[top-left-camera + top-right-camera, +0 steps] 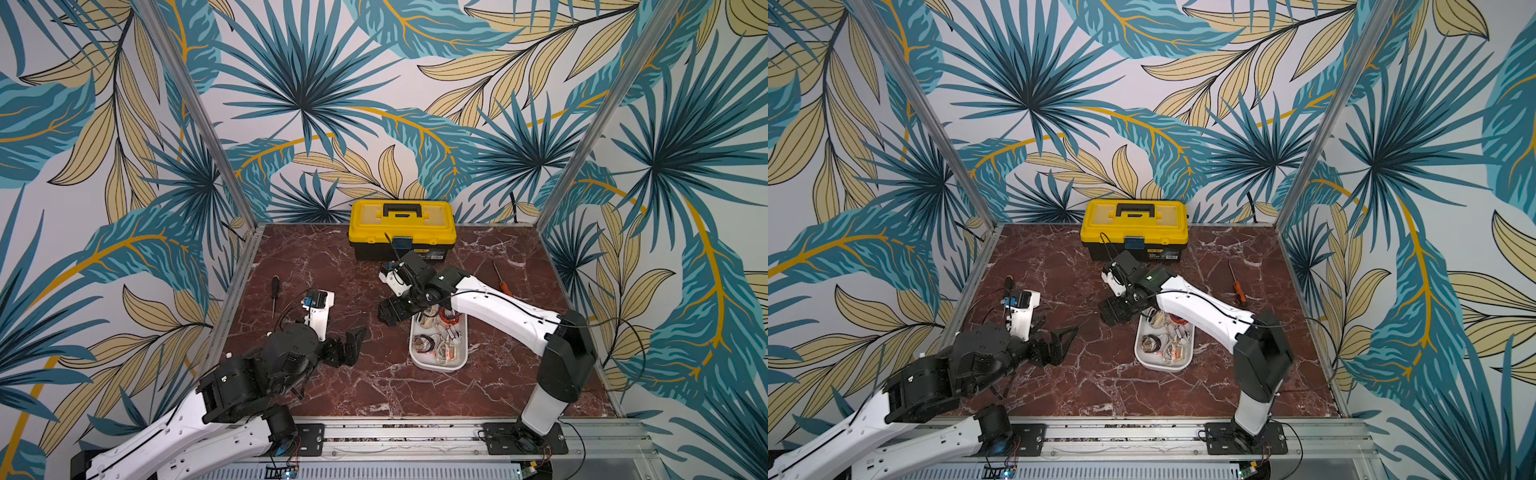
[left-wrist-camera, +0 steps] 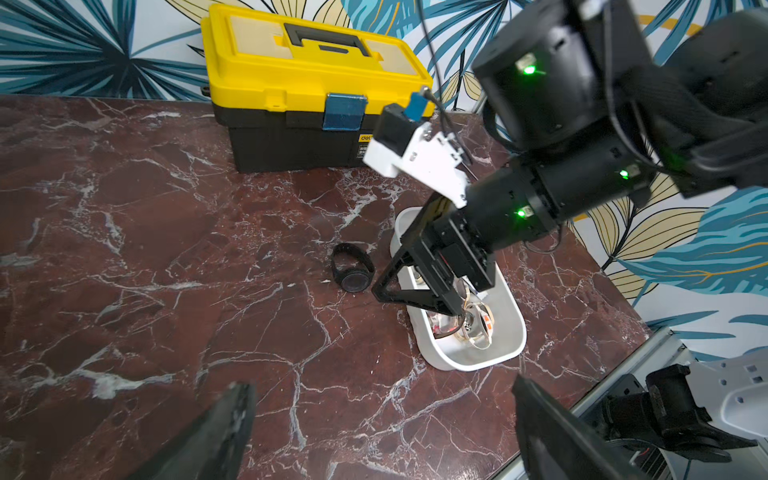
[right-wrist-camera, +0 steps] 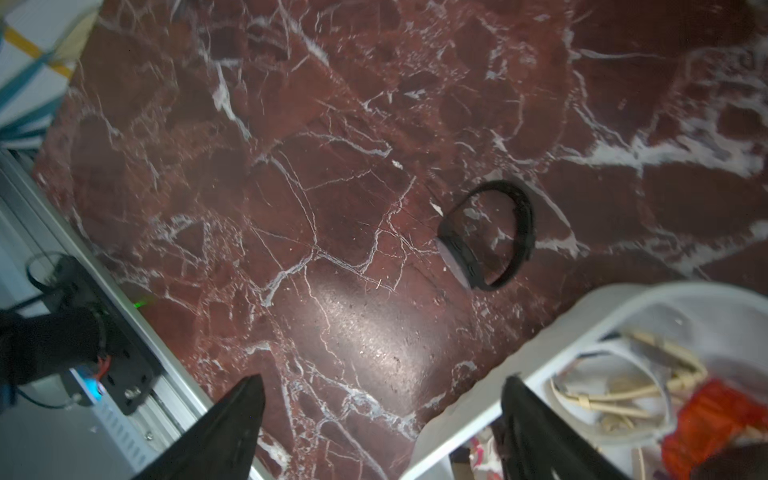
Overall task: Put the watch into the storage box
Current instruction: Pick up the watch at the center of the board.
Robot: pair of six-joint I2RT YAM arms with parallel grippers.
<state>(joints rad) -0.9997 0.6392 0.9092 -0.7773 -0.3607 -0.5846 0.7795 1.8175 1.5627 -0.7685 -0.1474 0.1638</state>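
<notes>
Black round-faced wristwatch with its strap closed in a loop: in the left wrist view, down on the dark red marble table, just beside the white shallow round-cornered plastic storage box but outside it, no finger touching. Right gripper hanging over the box rim nearest the wristwatch; left gripper spread wide, empty, well short of it. In the right wrist view: wristwatch ahead of wide-spread, empty jaws, one finger over bare marble, the other above the storage box, already holding pale straps and orange pieces. In both top views: wristwatch hidden, presumably under the right gripper just below centre of frame, at the upper-left corner of the storage box; left gripper lower left of centre; closed yellow-lidded black toolbox upper centre of the table. Pick-up not yet made, by this reading. Likely trouble: closing from this offset and clamping the box rim instead of the strap, dragging or tipping the box; pinching only the thin loop and losing the wristwatch mid-carry; knocking it aside on descent.
</notes>
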